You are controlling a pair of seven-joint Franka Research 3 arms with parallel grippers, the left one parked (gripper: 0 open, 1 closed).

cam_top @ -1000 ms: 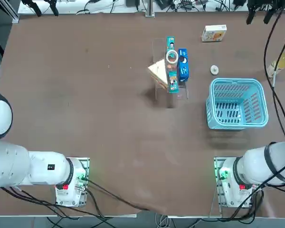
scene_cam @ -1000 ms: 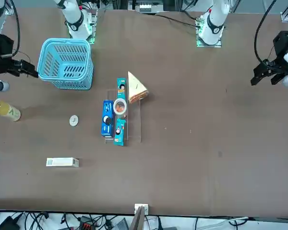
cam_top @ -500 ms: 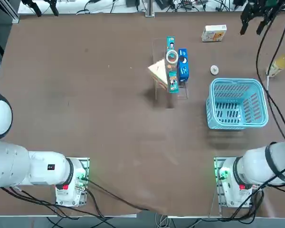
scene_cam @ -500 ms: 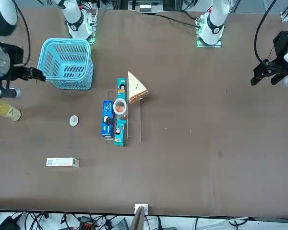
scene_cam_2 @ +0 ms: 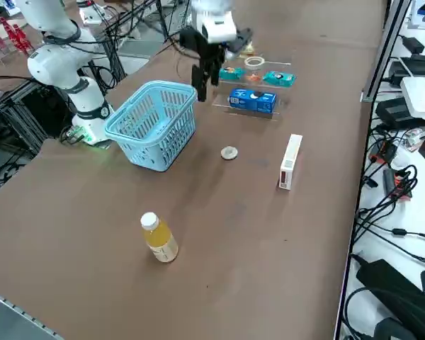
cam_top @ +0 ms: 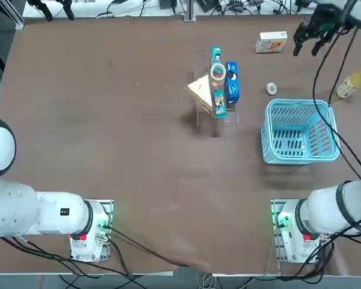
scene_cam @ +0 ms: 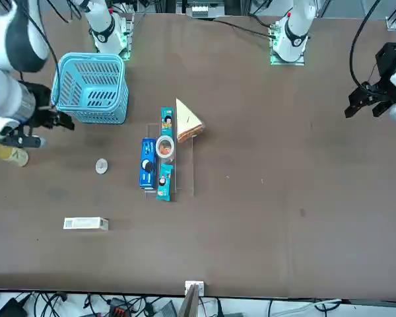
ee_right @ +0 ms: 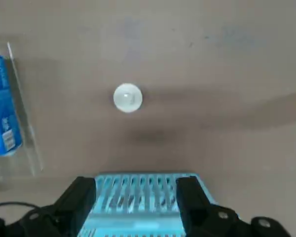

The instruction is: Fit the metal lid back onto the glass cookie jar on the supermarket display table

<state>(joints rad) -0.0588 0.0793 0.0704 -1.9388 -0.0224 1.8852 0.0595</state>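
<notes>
I see the right end effector (ee_right: 136, 195) open, empty, above the table beside the basket (cam_top: 301, 131). The lid (ee_right: 128, 97) lies bare on the bench (cam_top: 120, 132); the jar (cam_top: 218, 73) sits among packets, walls hard to discern.

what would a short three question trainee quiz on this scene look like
1. True or false: the metal lid is already on the glass cookie jar.
2. Multiple choice: where does the lid lie? A) inside the blue basket B) flat on the supermarket display table, between the basket and the small white box C) held in the right gripper
3. Fill in: the right gripper's fingers are ____ and hold nothing, high above the table beside the yellow bottle.

Key: 1 false; 2 B; 3 open.
</notes>
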